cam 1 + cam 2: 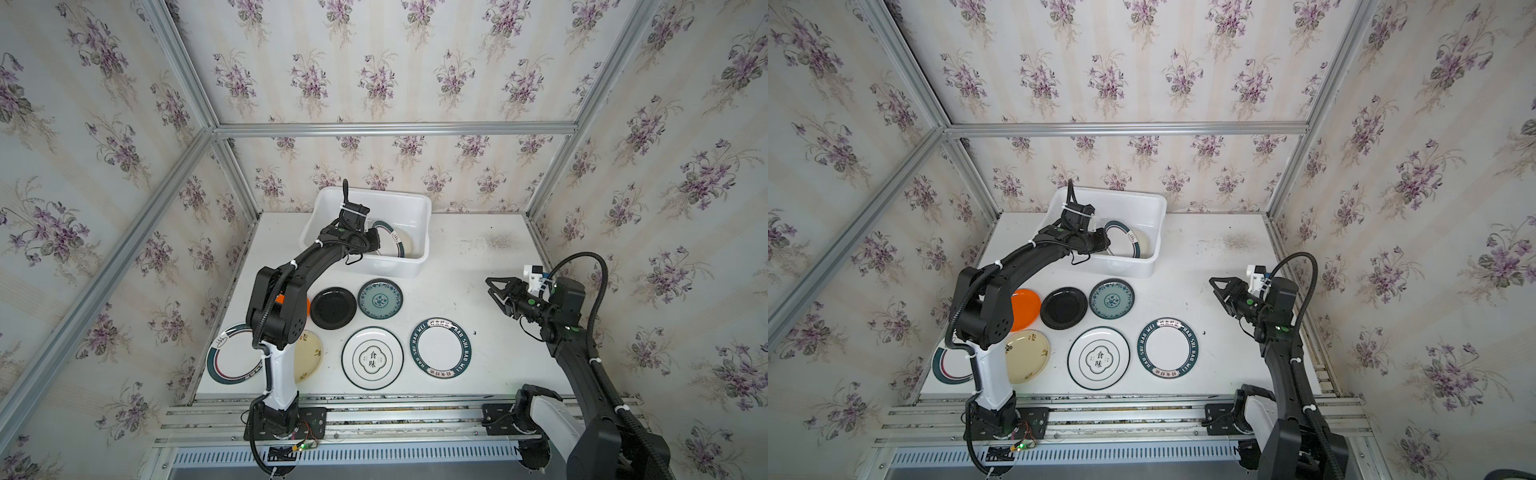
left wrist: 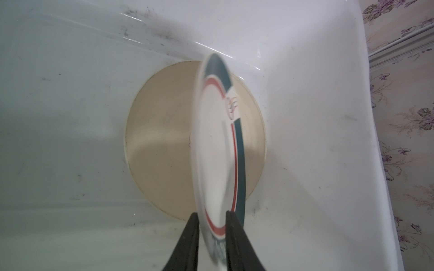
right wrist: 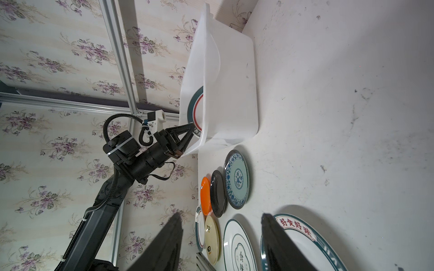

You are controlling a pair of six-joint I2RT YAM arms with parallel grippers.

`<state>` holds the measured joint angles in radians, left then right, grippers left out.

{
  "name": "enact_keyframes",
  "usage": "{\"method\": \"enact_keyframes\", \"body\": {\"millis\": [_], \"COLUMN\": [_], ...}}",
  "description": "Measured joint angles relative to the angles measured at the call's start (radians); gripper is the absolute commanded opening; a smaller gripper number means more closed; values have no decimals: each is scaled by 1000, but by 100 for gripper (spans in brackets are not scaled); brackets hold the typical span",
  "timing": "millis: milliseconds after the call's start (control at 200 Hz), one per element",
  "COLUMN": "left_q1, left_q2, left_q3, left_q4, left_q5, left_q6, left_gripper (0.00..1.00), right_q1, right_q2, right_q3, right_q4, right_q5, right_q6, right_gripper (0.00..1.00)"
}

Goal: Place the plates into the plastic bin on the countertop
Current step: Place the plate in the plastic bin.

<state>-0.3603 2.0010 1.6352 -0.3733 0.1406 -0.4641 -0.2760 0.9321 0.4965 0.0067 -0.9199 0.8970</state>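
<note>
The plastic bin [image 1: 424, 232] stands at the back of the countertop [image 1: 478, 257]. My left gripper [image 2: 212, 214] reaches into it. Its jaws are slightly parted around the rim of a white plate with a teal and red band [image 2: 216, 152], which stands on edge and is blurred while the fingers are sharp. Beneath it a cream plate [image 2: 159, 140] lies flat on the bin floor. My right gripper [image 1: 490, 286] hovers open and empty over the right side of the countertop. In front of the bin lie several plates: black [image 1: 333, 307], teal-patterned [image 1: 380, 299], orange [image 1: 1025, 309].
Nearer the front edge lie a white plate with characters [image 1: 372, 358], a teal-lettered rim plate [image 1: 440, 348], a cream plate [image 1: 309, 357] and a teal-rimmed plate [image 1: 232, 357] partly under the left arm. Aluminium rails and wallpapered walls enclose the countertop.
</note>
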Motion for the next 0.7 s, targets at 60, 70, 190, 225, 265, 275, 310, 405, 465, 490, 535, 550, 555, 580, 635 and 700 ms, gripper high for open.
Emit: {"method": "enact_keyframes", "body": {"millis": [60,70,190,225,265,275,310,405,465,490,535,550,555,580,635,700], "left_q1": [0,0,0,0,0,0,0,0,0,0,-1,-1,-1,-2,-2,-4], "left_q2": [6,6,13,14,15,15,14,6,-6,-12,-22,-25,-26,-32,-45,-60], "left_q3": [6,7,13,14,16,17,18,20,21,24,29,31,31,34,40,43], "left_q4": [2,2,0,0,0,-1,-2,-8,-15,-22,-26,-26,-26,-27,-27,-26], "left_q5": [2,2,8,9,11,11,11,11,10,10,10,10,10,10,9,10], "left_q6": [3,3,8,10,10,10,10,18,23,27,29,31,33,34,40,43], "left_gripper": [36,36,47,52,56,59,65,76,84,89,99,99,99,99,99,99], "right_q1": [0,0,0,0,0,0,0,0,0,0,0,0,0,0,0,0], "right_q2": [0,0,0,0,0,0,0,-3,-8,-10,-11,-12,-12,-13,-13,-11], "right_q3": [0,0,0,0,3,5,8,21,31,35,46,52,53,59,77,100], "right_q4": [-1,-1,-9,-11,-16,-19,-22,-41,-69,-83,-111,-122,-125,-141,-186,-254], "right_q5": [2,2,2,2,2,2,5,13,23,29,42,46,47,56,77,110], "right_q6": [0,0,-4,-4,-5,-6,-8,-24,-41,-46,-63,-70,-72,-83,-111,-151], "right_gripper": [57,57,57,57,57,57,56,56,56,56,55,55,55,55,54,53]}}
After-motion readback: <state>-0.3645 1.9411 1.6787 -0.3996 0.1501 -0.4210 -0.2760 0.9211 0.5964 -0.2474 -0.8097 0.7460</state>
